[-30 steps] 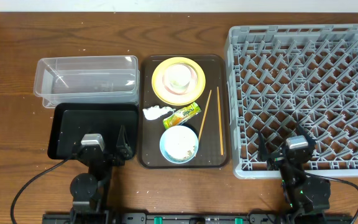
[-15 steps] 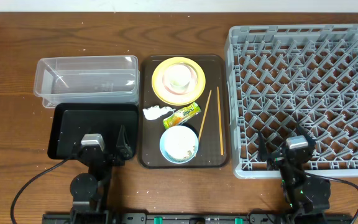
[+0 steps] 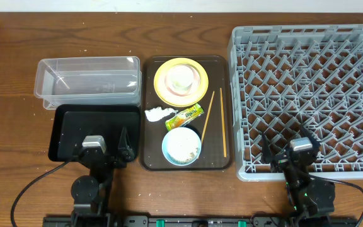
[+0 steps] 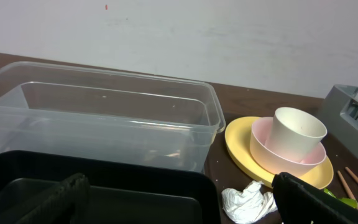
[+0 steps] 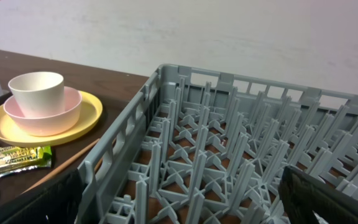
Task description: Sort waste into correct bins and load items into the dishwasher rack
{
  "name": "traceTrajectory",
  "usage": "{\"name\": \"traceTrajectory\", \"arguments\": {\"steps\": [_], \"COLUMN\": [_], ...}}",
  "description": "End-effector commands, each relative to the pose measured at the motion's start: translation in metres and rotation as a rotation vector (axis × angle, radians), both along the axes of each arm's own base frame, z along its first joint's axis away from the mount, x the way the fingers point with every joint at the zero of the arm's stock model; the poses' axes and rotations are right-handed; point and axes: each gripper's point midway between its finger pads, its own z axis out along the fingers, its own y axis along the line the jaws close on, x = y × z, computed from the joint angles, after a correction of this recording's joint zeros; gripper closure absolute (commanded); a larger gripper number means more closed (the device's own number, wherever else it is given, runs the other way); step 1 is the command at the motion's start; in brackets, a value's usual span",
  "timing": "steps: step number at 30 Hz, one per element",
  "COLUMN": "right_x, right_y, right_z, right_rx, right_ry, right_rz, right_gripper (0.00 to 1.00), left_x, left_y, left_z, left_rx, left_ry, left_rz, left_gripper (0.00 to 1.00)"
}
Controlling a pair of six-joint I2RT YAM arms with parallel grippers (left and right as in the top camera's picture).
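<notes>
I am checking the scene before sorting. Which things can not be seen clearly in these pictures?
Blue bowl: overhead, its white specks are too small to name; it is outside both wrist views.
Pink bowl: the cup stands in it and hides most of its inside.
Tissue: left wrist, cut off by the bottom edge.
Wrapper: right wrist, cut off by the left edge.

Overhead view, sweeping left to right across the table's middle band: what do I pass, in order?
black tray → tissue → snack wrapper → chopsticks → dishwasher rack
</notes>
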Motion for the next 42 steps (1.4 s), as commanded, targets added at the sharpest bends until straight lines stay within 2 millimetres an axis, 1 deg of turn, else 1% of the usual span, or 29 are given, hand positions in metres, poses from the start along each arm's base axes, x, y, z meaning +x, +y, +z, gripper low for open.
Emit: {"name": "traceTrajectory", "arguments": {"steps": [1, 12, 16, 20, 23, 30, 32, 35, 38, 39, 42], "right_x": [0.000, 0.000, 0.000, 0.000, 0.000, 0.000, 0.000, 0.000, 0.000, 0.000, 0.000], "right_y": [0.000, 0.000, 0.000, 0.000, 0.000, 0.000, 0.000, 0.000, 0.000, 0.000, 0.000], "right_z": [0.000, 0.000, 0.000, 0.000, 0.000, 0.000, 0.000, 0.000, 0.000, 0.000, 0.000], "right_rx": [-0.011, -0.011, -0.011, -0.011, -0.011, -0.011, -0.011, -0.011, -0.011, -0.011, -0.011], "right_ry": [-0.002, -0.002, -0.002, -0.002, -0.002, -0.002, -0.002, -0.002, -0.002, -0.002, -0.002], "right_rz": [-0.005, -0.005, -0.005, -0.005, -0.005, -0.005, -0.005, -0.005, -0.005, -0.005, -0.005], "right_gripper": [0.01, 0.01, 0.01, 0.01, 0.01, 0.01, 0.01, 0.01, 0.01, 0.01, 0.01], "left_x": [0.000, 0.000, 0.000, 0.000, 0.000, 0.000, -0.001, -0.005, -0.016, -0.019, -0.029], "left_y": [-0.002, -0.002, -0.007, -0.007, -0.007, -0.009, -0.017, -0.031, -0.048, -0.050, -0.050], "left_z": [-0.015, -0.015, -0.016, -0.015, -0.011, -0.009, -0.002, 0.016, 0.048, 0.056, 0.092], "left_rx": [0.013, 0.013, 0.008, 0.008, 0.008, 0.006, 0.001, -0.005, -0.024, -0.033, -0.052], "left_ry": [0.035, 0.033, 0.036, 0.035, 0.017, 0.014, -0.002, -0.039, -0.087, -0.098, -0.133], "left_rz": [-0.013, -0.013, -0.039, -0.042, -0.042, -0.054, -0.099, -0.180, -0.285, -0.295, -0.298], "left_gripper": [0.04, 0.04, 0.04, 0.04, 0.04, 0.04, 0.04, 0.04, 0.04, 0.04, 0.04]}}
